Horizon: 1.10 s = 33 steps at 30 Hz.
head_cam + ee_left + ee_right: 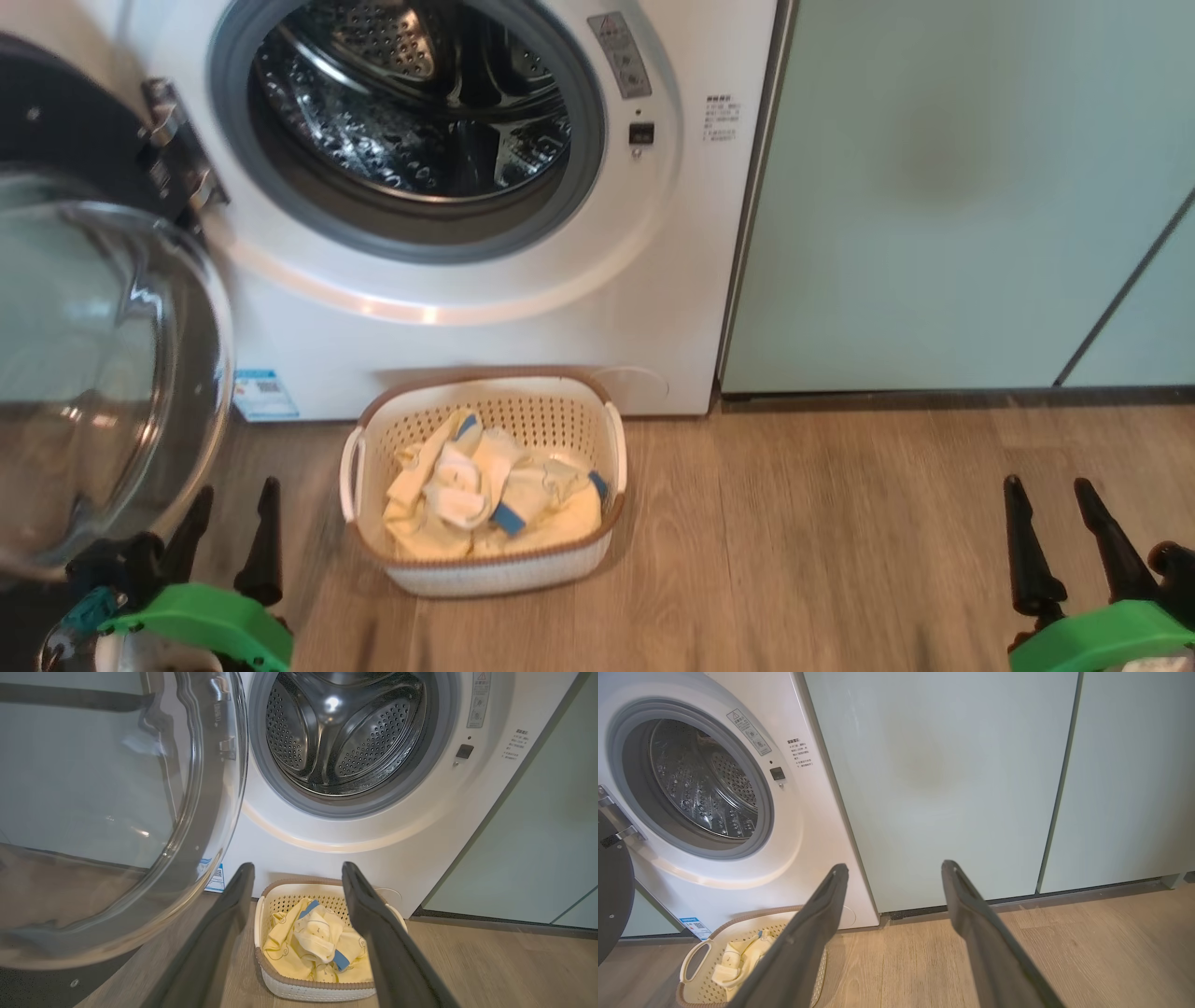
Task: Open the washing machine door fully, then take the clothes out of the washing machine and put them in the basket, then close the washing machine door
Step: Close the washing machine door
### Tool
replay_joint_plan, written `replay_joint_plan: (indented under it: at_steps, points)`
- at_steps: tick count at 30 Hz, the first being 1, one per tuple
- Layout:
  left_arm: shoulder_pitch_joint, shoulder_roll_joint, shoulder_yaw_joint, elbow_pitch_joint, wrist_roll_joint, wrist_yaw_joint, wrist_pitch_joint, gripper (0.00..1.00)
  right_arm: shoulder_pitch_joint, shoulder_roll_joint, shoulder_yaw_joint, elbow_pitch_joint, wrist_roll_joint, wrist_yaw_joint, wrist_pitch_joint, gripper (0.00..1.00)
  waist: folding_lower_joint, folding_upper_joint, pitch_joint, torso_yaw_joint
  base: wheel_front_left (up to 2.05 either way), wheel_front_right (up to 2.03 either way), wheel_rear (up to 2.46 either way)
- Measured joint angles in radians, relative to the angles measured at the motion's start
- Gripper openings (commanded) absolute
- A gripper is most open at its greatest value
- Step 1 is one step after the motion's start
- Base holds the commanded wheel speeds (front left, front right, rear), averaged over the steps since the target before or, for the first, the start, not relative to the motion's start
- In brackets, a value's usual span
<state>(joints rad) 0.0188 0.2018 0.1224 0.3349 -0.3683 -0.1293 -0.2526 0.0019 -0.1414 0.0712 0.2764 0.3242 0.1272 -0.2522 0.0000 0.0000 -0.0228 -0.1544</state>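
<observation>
Evidently past unloading: clothes (485,499) heaped in basket (485,377) on floor (794,523) before washing machine (467,345), drum (411,103) seemingly empty. Left gripper (237,487) and right gripper (1047,483) spread wide, holding nothing. Next: calls for pushing washing machine door (103,373), standing open at left, shut.

Washing machine door (103,373) partly off-frame

Home laundry rm (washer (560,317), cabinets (934,233))

Soft cloth clothes (485,504) in perforated plastic basket (504,574) on wood-look floor (822,523)
</observation>
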Motion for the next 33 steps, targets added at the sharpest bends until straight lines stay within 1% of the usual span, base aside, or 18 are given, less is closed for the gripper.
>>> replay_joint_plan:
  at_steps: [5,11,24,33]
  points:
    - [0.001,0.002,-0.002,-0.003,-0.002,0.0,0.0,1.0,0.003,0.0,0.0,0.0,0.0,0.0,0.0,1.0,-0.0001,0.0,0.0,0.0,-1.69,1.47,0.22]
    - [0.002,0.001,-0.007,-0.003,-0.002,0.0,0.0,1.0,0.015,-0.001,-0.001,0.0,0.0,0.0,0.0,1.0,-0.0001,0.0,-0.001,0.002,-0.83,0.83,0.0]
    - [0.0,-0.007,0.005,-0.011,-0.002,0.0,0.0,1.0,0.014,-0.001,-0.003,-0.001,0.0,0.0,0.0,1.0,0.0,0.0,0.002,0.015,-0.05,0.05,0.0]
    - [-0.02,-0.01,0.004,0.01,-0.001,0.0,0.0,1.0,0.014,0.001,-0.008,-0.001,0.0,0.0,0.0,1.0,0.0,0.0,0.003,0.078,0.0,0.0,0.0]
